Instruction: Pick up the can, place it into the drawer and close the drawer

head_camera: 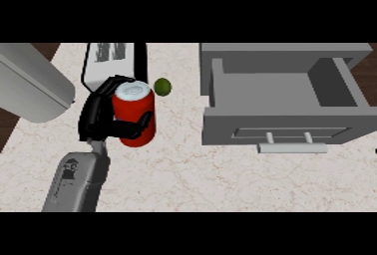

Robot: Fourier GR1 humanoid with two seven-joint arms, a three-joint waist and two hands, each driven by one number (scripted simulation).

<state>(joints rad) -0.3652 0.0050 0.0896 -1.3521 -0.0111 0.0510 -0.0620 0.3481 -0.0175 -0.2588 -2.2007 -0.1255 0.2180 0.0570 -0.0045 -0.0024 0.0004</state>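
Left of the open drawer [283, 94], the left hand [103, 112] had its fingers [140, 122] curled round the can [135, 117] — best carried upright, clear of the drawer's front wall.

Kitchen: marble-look counter [221, 174] w/ grey drawer unit [283, 127], toaster-like appliance [110, 60].

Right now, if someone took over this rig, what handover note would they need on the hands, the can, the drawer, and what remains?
Left robot hand: fingers curled round the red cylindrical can with a silver top, upright over the marble counter.
Right robot hand: not in view.
Grey box-shaped drawer: pulled open, nothing visible inside, to the can's right.
Small green round fruit sits beside the can.
Done: can grasped.
Left: carry it into the drawer, release, close the drawer.
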